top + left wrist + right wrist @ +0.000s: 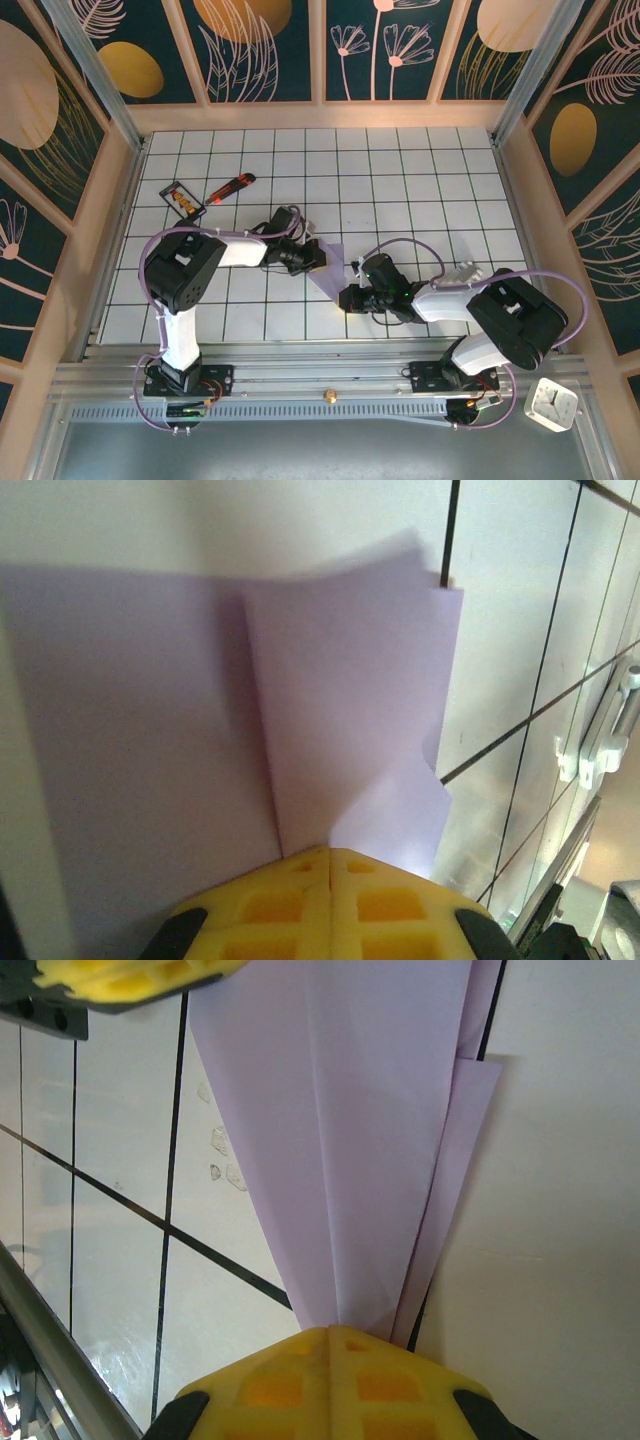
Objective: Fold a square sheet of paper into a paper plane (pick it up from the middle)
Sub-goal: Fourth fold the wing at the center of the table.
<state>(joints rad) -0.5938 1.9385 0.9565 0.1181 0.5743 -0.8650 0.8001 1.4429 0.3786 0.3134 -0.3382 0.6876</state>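
The pale lavender sheet of paper [328,272] is folded into a narrow tapering shape like a paper plane and spans the gap between my two grippers at the table's middle front. My left gripper [312,256] is shut on its wide end, where a raised flap and a centre crease [340,700] run away from the yellow fingertips [330,852]. My right gripper [350,298] is shut on the pointed end [350,1140], which disappears between its own yellow fingertips [330,1330]. The left gripper's yellow fingers [130,975] show at the far end in the right wrist view.
A red-orange utility knife [230,188] and a small black-framed card [182,200] lie at the back left of the white grid table [400,180]. Wooden walls enclose the table. A white clock [551,404] sits off the table at the front right.
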